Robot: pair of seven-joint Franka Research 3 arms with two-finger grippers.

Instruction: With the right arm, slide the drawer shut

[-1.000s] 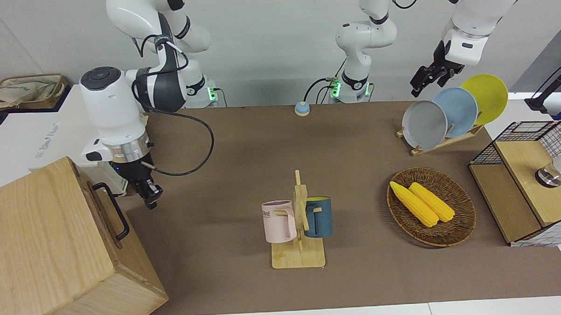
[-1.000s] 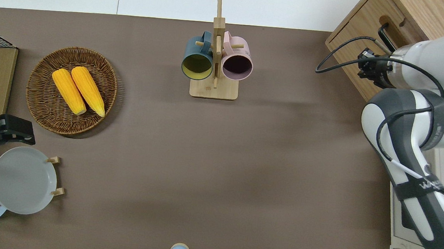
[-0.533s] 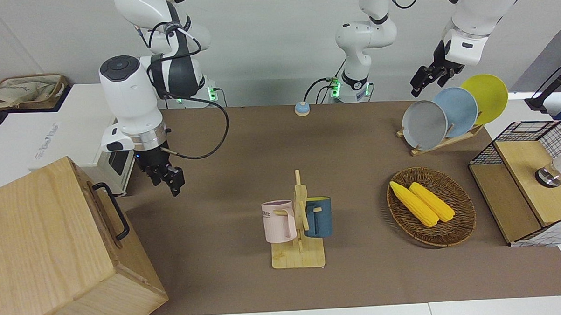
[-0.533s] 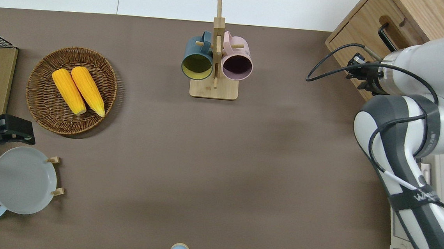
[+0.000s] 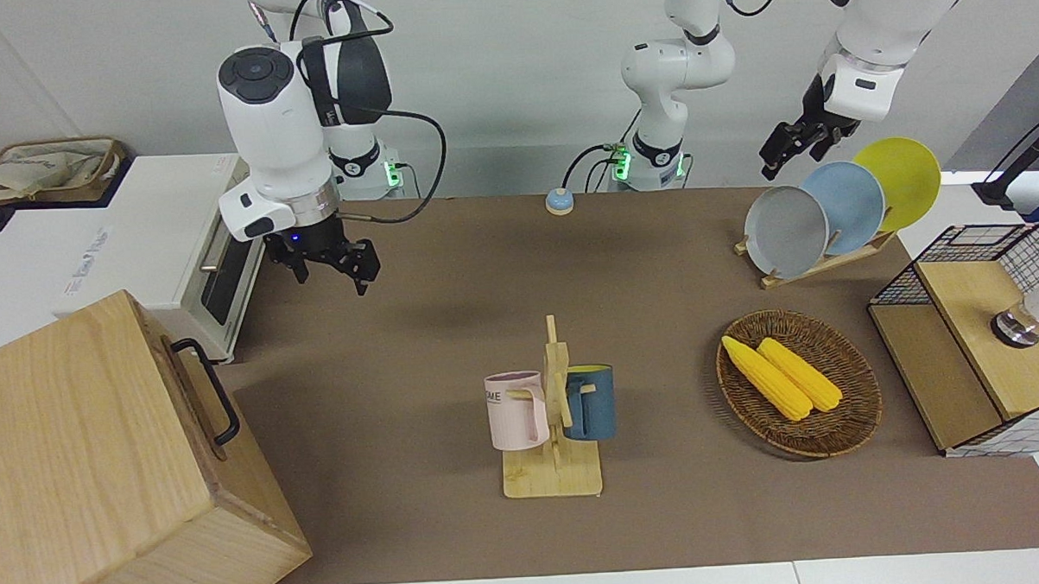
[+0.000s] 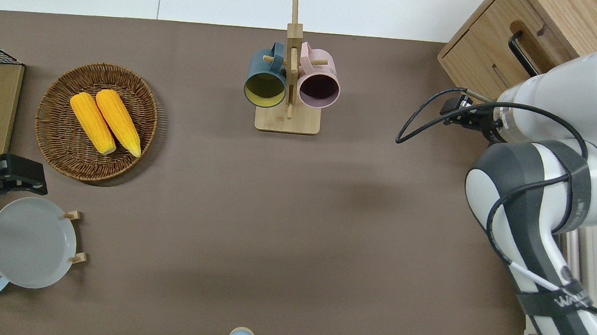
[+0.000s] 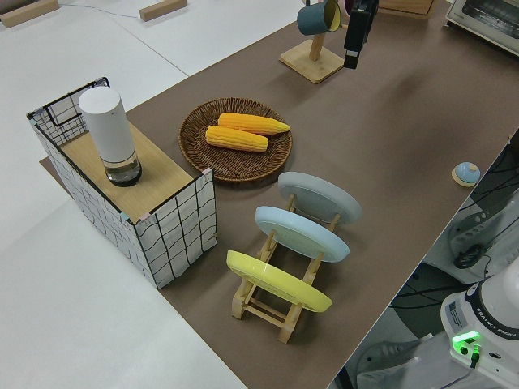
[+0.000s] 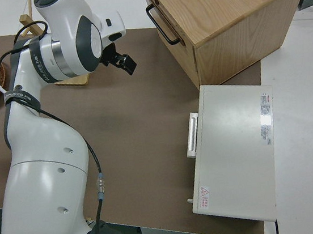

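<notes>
Up in the air, the right hand [image 5: 327, 266] hangs empty over bare brown worktop [image 5: 656, 253], fingers apart and clear of everything. From it, the drawer [image 6: 487, 62] lies toward the right arm's end of the worktop, farther from the robots, in the wooden cabinet [image 5: 76, 454]. Its front looks flush with the cabinet, so it seems already shut; its black handle [image 5: 205, 389] runs along that front. The left arm is parked.

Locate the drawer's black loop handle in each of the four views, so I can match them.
Front view: handle, lower corner at the right arm's end.
Overhead view: top corner, on the cabinet.
Left side view: not in it.
Right side view: top centre.
Shared landmark: the white oven, nearer the robots.
</notes>
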